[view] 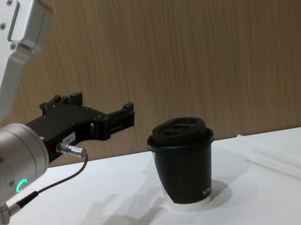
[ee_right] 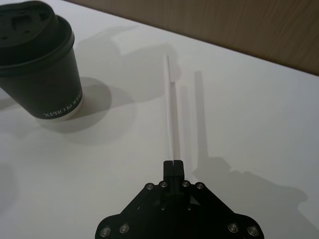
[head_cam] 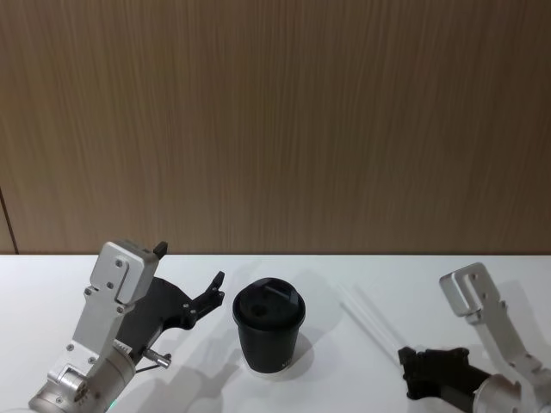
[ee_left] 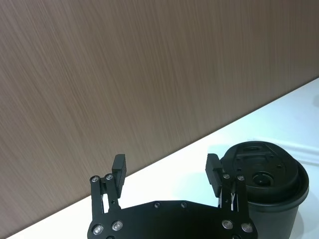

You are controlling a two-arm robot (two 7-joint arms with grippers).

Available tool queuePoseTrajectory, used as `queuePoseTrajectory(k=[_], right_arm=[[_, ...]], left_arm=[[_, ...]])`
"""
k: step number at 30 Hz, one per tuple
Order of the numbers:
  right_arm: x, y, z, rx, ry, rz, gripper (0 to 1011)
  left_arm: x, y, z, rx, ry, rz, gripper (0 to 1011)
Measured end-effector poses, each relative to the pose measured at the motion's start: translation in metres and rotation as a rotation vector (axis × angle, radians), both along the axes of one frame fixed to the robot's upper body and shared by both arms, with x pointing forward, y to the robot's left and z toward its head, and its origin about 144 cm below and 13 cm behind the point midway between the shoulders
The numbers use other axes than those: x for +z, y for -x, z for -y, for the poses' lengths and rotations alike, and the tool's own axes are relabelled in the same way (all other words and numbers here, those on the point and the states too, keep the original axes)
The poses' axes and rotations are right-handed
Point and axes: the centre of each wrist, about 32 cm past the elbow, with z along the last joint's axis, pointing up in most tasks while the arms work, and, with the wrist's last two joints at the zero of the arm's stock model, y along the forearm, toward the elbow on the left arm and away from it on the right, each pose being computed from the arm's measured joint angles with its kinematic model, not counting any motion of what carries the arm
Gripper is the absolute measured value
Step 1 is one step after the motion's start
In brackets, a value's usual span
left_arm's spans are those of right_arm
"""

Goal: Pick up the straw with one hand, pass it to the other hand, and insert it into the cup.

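Careful: your right gripper (ee_right: 173,162) looks pinched shut on just the tip of the straw (ee_right: 172,109). With so little held, the straw could slip out or swing when you lift. It lies on the table (ee_right: 249,124) right of the cup (head_cam: 269,327), pointing from the gripper toward the back edge. Your left gripper (ee_left: 167,167) hangs wide open and empty, left of the cup.

Bright even light, probably overhead; soft shadows beside cup (ee_right: 44,74)
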Motion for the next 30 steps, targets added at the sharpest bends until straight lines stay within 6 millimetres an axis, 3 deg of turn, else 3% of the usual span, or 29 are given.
queuePoseTrajectory(k=[18,30], right_arm=[[0.023,0.0,0.014,-0.069,-0.09,0.22,0],[0.034,0.015,0.02,-0.051,-0.208,0.355,0]], left_arm=[[0.001,0.0,0.0,-0.006,0.0,0.001,1003],[0.022,-0.001,0.001,-0.1,0.006,0.03,1003]])
